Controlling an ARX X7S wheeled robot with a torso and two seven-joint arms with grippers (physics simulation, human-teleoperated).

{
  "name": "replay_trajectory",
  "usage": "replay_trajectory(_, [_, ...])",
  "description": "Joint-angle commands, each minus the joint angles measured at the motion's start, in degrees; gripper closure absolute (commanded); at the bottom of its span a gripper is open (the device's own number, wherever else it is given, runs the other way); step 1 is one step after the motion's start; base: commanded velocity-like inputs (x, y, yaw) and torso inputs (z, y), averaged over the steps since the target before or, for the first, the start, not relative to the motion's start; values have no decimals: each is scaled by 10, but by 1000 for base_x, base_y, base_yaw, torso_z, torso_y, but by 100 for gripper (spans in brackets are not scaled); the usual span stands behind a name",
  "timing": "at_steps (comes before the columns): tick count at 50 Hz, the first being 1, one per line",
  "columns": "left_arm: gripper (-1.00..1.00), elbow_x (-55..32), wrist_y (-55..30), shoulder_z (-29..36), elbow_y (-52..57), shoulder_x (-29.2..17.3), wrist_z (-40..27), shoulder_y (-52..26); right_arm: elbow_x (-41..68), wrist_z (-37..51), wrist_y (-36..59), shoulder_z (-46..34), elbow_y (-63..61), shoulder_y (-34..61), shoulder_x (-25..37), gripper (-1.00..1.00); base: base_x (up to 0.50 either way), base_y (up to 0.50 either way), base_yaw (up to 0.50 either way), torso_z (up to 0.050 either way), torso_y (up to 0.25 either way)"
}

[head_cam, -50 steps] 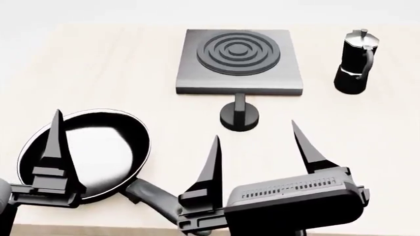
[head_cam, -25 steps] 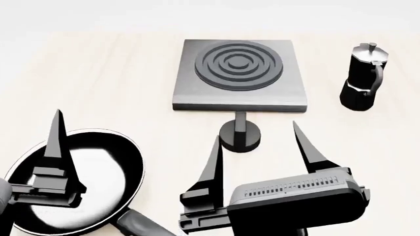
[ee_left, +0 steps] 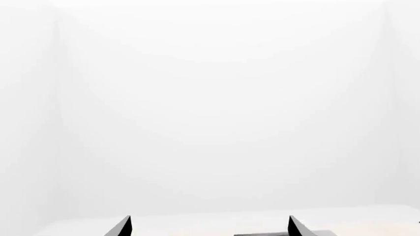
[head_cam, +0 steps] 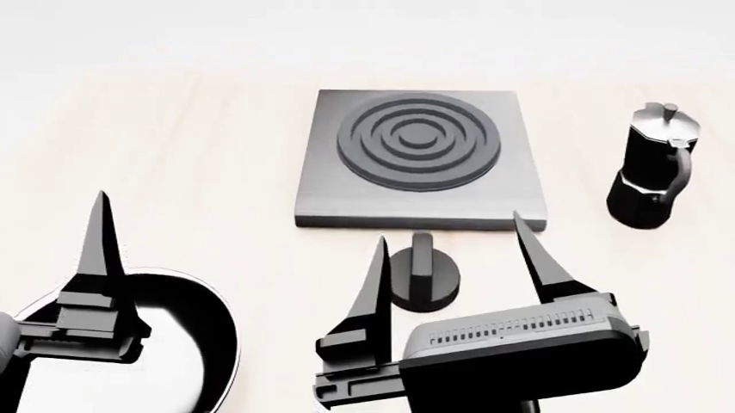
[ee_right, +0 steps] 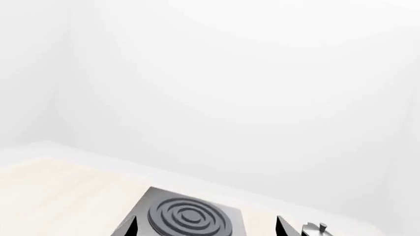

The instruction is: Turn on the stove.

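One stove [head_cam: 419,159] sits mid-table [head_cam: 172,146], its single knob [head_cam: 424,279] just in front of it. One moka pot [head_cam: 652,168] stands right of the stove; one frying pan [head_cam: 201,344] lies front-left, cut off by the frame edge. Two grippers: the right gripper [head_cam: 453,245] is spread wide, straddling the knob without touching; the left gripper [head_cam: 236,258] is also released, over the pan.

**Robot's view closes in on the stove**

In the head view, the stove [head_cam: 419,159] and its round knob [head_cam: 423,280] now sit lower in frame than a second ago, the knob having come down between the fingers of the right gripper [head_cam: 453,258]. The moka pot [head_cam: 655,168] has likewise slid lower and toward the right edge. The frying pan [head_cam: 172,344] has dropped to the bottom left corner, its handle now out of sight.
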Motion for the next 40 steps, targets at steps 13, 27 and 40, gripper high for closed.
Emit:
replay_trajectory(13, [-100,-4,5,4,-3,-5,-6,-1,4,6,-2,-2,1,1,4,-100,219,0,0,0,0])
replay_trajectory(27, [-100,-8,4,7,-3,-7,-10,-2,9,9,0,-2,-1,3,5,-100,220,0,0,0,0])
replay_trajectory(40, [-100,-9,8,9,-7,-10,-12,-2,13,12,3,-2,-4,4,6,-100,220,0,0,0,1])
